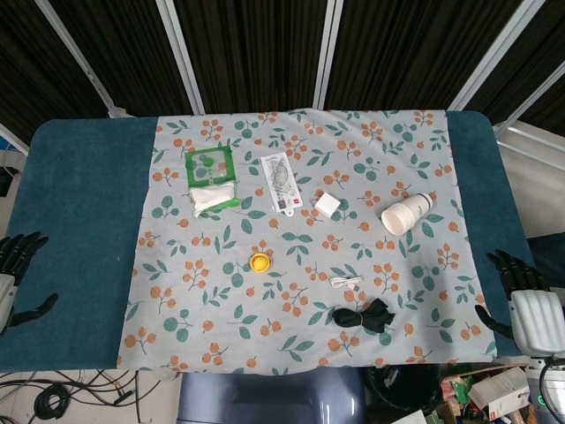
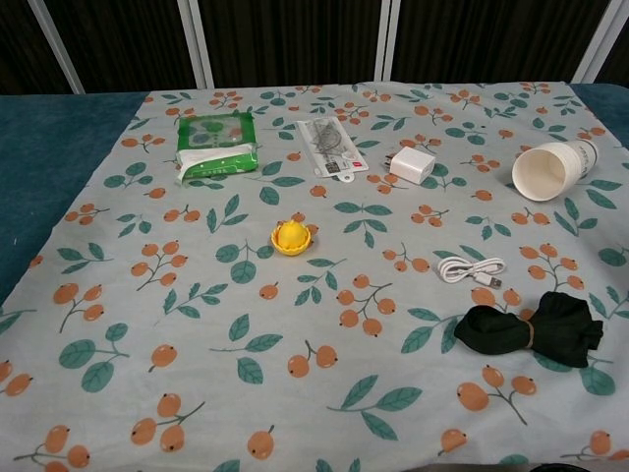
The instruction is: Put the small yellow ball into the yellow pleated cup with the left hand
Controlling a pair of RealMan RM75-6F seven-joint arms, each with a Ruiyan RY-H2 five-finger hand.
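A floral cloth with orange berries and green leaves is covering the middle of a table topped in dark teal fabric; teal is showing bare at both ends. Dark vertical panels with pale metal frames are standing behind the far edge. Cables are lying on the floor at the lower left of the head view.

The yellow pleated cup is sitting upright near the cloth's centre, and the small yellow ball is resting inside it.

A green wet-wipe pack is lying at the far left of the cloth, a flat clear packet just right of it, then a white charger block. A white paper cup is lying on its side at the right, mouth facing the robot. A coiled white cable and a black bundle with a band are lying nearer the front right. All are sitting well apart from the yellow cup.

The left hand is showing at the frame's left edge, off the cloth, fingers spread, holding nothing. The right hand is resting past the right table edge, fingers apart, empty.
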